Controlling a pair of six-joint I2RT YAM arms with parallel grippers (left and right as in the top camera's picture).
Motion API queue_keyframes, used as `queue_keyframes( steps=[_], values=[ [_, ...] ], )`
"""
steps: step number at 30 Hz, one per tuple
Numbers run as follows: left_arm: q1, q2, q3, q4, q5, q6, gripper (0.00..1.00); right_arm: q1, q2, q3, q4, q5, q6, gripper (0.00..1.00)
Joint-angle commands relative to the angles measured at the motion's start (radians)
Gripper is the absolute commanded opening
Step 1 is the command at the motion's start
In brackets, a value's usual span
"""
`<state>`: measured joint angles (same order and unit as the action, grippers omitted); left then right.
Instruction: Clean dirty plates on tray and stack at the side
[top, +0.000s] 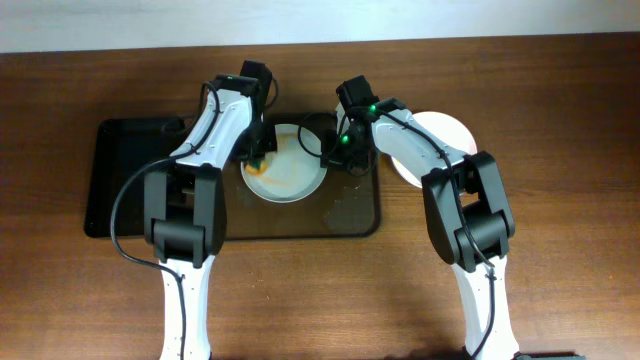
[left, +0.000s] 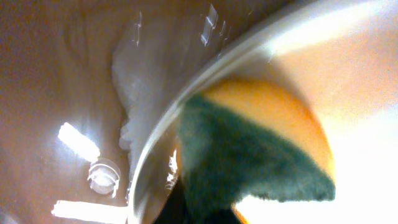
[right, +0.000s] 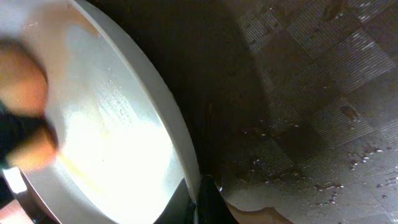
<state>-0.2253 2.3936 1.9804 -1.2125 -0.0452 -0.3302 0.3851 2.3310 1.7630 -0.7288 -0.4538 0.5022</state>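
Beneath the left pincer (top: 258, 152), blurred sponge (left: 249, 155) on a cropped plate (left: 186, 106).

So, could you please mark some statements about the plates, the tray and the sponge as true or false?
1. The dirty plate lies on the tray. True.
2. This plate is already spotless. False: orange smears show on it.
3. The sponge has a green side and a yellow side. True.
4. The sponge rests on bare wood. False: it is against the dirty plate, at the left gripper.
5. The other white plate lies to the robot's left of the tray. False: it is on the table to the right of the tray.
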Motion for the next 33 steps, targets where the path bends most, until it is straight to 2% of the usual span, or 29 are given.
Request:
queue_keyframes(
  steps=[1, 3, 5, 6, 9, 11, 14, 17, 20, 21, 24, 26, 29, 33],
  values=[
    [0.008, 0.088, -0.060, -0.128, 0.192, 0.194, 0.01, 0.013, 0.034, -0.039, -0.003, 0.046, 0.010, 0.04],
    [0.001, 0.088, -0.060, -0.133, 0.435, 0.393, 0.01, 0.013, 0.034, -0.039, 0.007, 0.045, 0.011, 0.04],
    [-0.007, 0.088, -0.060, -0.110, 0.602, 0.518, 0.01, 0.013, 0.034, -0.039, 0.008, 0.042, 0.011, 0.04],
    [-0.015, 0.088, -0.060, -0.074, 0.660, 0.557, 0.01, 0.013, 0.034, -0.039, 0.008, 0.042, 0.010, 0.04],
    [-0.023, 0.088, -0.060, 0.041, 0.651, 0.541, 0.01, 0.013, 0.034, -0.039, 0.008, 0.043, 0.010, 0.04],
    [-0.021, 0.088, -0.060, 0.153, 0.457, 0.341, 0.01, 0.013, 0.034, -0.039, 0.008, 0.043, 0.010, 0.04],
    [-0.020, 0.088, -0.060, 0.220, 0.032, 0.044, 0.01, 0.013, 0.034, -0.039, 0.003, 0.043, 0.010, 0.04],
    [-0.012, 0.088, -0.060, 0.195, -0.061, -0.068, 0.01, 0.013, 0.034, -0.040, 0.004, 0.043, 0.010, 0.04],
    [-0.005, 0.088, -0.056, 0.116, -0.061, -0.068, 0.01, 0.013, 0.034, -0.040, 0.004, 0.043, 0.010, 0.04],
    [-0.005, 0.088, -0.054, 0.061, -0.060, -0.014, 0.01, 0.013, 0.034, -0.041, 0.004, 0.043, 0.010, 0.04],
    [-0.005, 0.088, -0.027, -0.166, -0.047, 0.260, 0.01, 0.014, 0.034, -0.041, 0.005, 0.043, 0.010, 0.04],
    [-0.005, 0.088, -0.003, -0.250, -0.013, 0.349, 0.01, 0.014, 0.034, -0.041, 0.011, 0.042, 0.010, 0.04],
    [0.000, 0.088, 0.101, -0.301, 0.353, 0.570, 0.00, 0.014, 0.034, -0.041, 0.011, 0.029, 0.009, 0.04],
    [0.032, 0.088, 0.376, -0.399, 0.451, 0.571, 0.00, 0.014, 0.034, -0.041, 0.011, -0.053, -0.055, 0.04]
  ],
)
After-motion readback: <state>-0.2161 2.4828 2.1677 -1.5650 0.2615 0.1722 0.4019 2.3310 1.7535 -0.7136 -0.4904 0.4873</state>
